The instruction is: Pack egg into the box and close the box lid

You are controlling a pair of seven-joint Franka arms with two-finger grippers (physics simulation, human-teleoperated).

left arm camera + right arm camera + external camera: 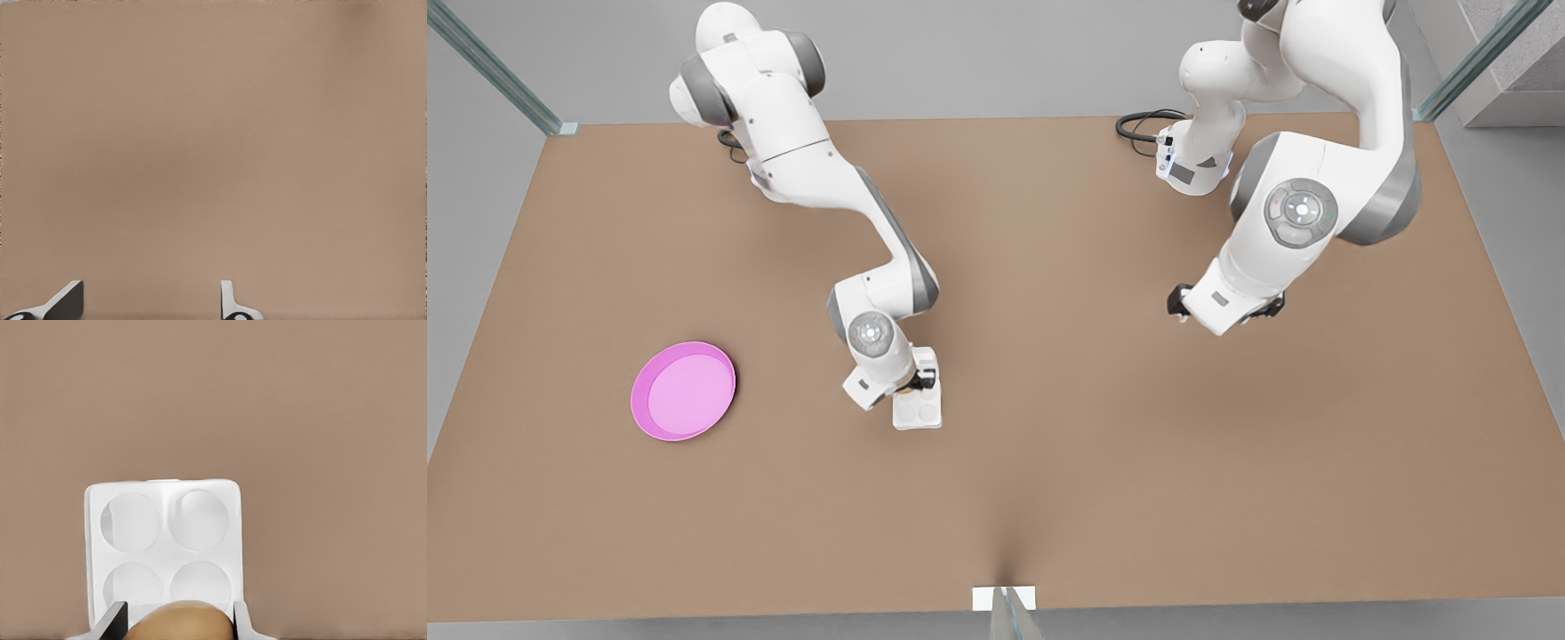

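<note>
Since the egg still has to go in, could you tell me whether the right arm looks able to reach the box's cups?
Probably yes: the right tool, shut on the egg, hangs just over the box, whose four cups lie open and uncovered.

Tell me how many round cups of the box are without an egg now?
4: all four cups of the box are bare, two nearer the right tool, two farther. The egg is between its fingers, above the box's near edge.

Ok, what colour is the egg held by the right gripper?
Tan-beige, plain, no pattern. The egg shows best in the right wrist view.
</note>
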